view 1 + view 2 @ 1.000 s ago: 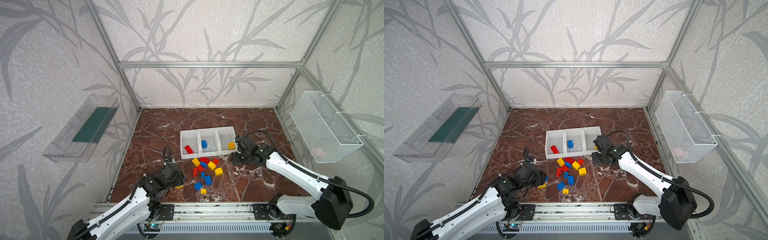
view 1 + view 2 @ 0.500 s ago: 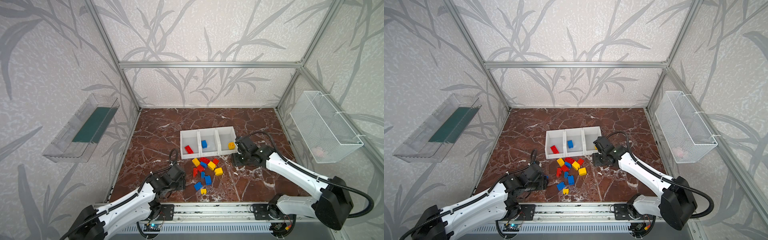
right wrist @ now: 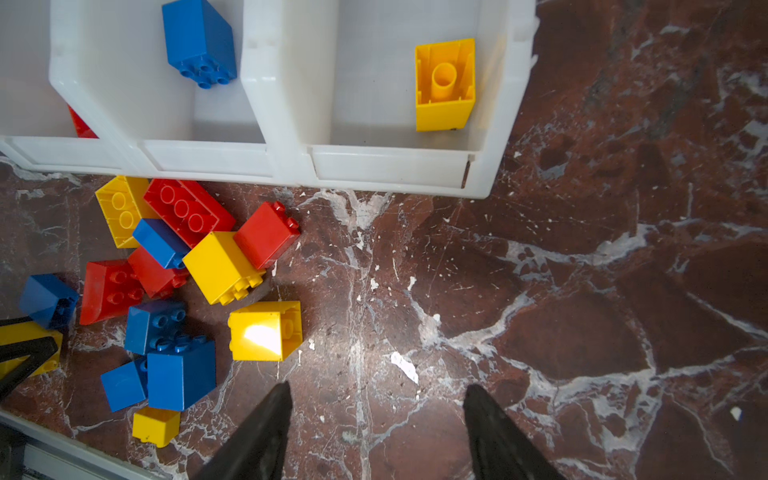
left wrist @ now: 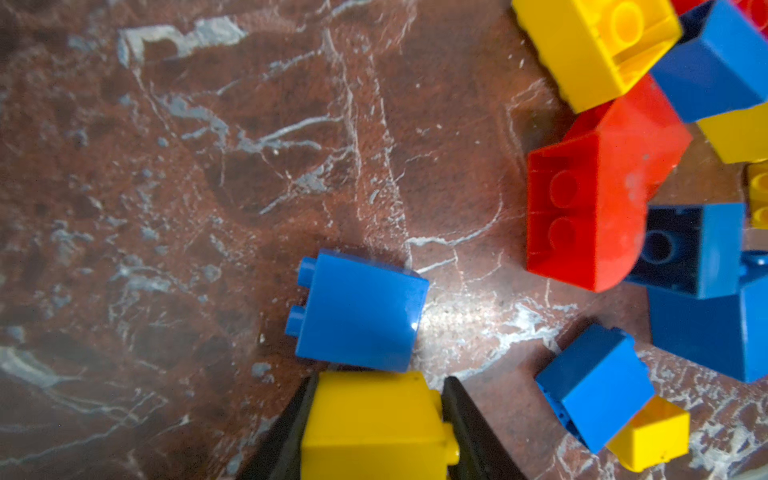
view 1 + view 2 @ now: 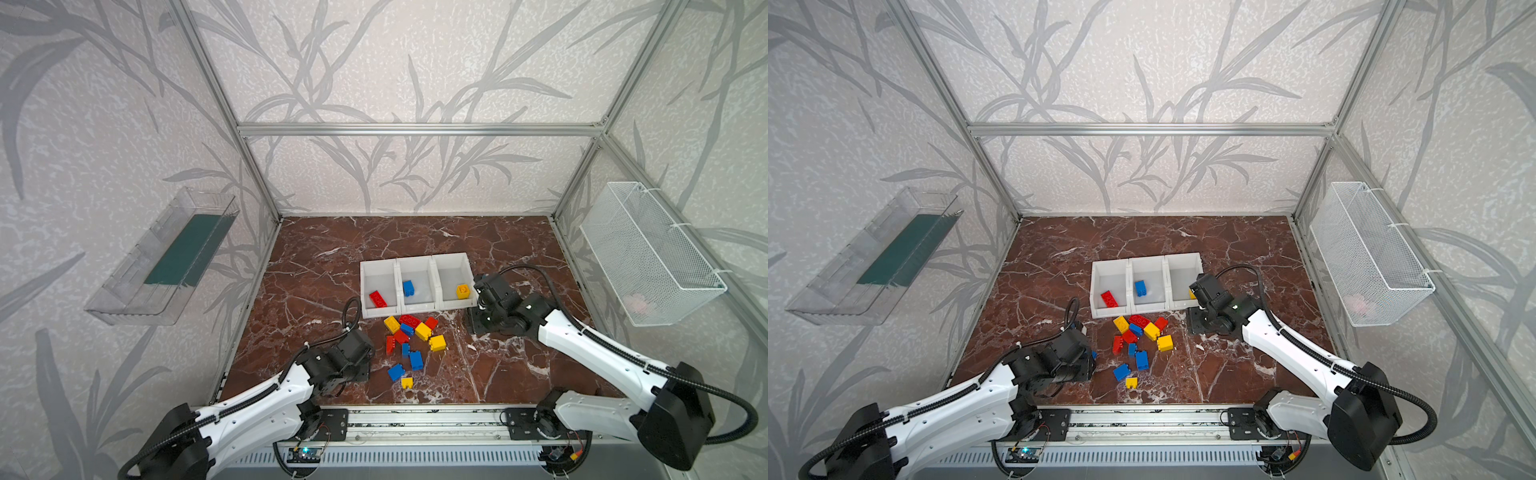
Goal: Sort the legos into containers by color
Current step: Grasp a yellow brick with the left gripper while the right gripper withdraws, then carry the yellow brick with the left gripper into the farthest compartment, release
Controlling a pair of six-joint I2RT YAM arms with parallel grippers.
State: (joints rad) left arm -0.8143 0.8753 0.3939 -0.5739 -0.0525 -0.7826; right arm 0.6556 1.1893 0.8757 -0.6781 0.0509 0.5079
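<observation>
legos (image 5: 423,331): loose pile on tabletop (image 5: 324,266) just in front of containers (image 5: 415,309); one red, one blue, one yellow already binned
left claw (image 4: 379,380): clamped on yellow lego (image 4: 374,424) at pile's left edge; blue lego (image 4: 357,309) right against it, seemingly touching
right claw (image 3: 376,388): jaws apart, empty; hovering beside yellow bin (image 3: 390,166)
key relation: yellow bin sits at row's right end, across pile from left claw; right arm nearer; left likely needs to lift clear, then cross over
risk: blue neighbour may drag along
</observation>
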